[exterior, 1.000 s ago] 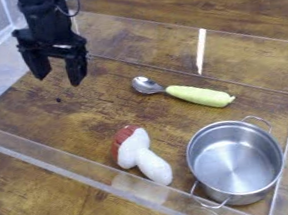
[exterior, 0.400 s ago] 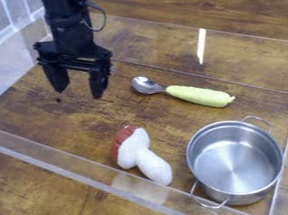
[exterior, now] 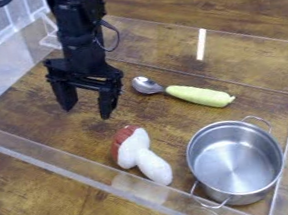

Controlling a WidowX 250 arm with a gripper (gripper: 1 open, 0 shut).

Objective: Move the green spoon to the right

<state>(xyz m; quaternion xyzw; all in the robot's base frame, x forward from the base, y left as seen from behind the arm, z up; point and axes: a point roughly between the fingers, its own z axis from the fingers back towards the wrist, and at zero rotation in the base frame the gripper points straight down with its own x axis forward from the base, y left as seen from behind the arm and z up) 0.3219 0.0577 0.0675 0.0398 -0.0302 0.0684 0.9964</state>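
The green spoon (exterior: 185,92) lies flat on the wooden table, its silver bowl pointing left and its yellow-green handle pointing right. My gripper (exterior: 84,103) hangs pointing down just left of the spoon's bowl, close above the wood. Its two dark fingers stand apart, open, with nothing between them. A small gap separates the nearer finger from the spoon.
A white toy with a reddish-brown end (exterior: 141,153) lies in front of the gripper. A steel pot (exterior: 234,159) stands at the front right. Clear acrylic walls (exterior: 75,170) enclose the work area on all sides.
The gripper has moved right and toward the camera, coming lower and nearer to the spoon's bowl. Its fingers stayed open. The spoon, toy and pot have not moved.
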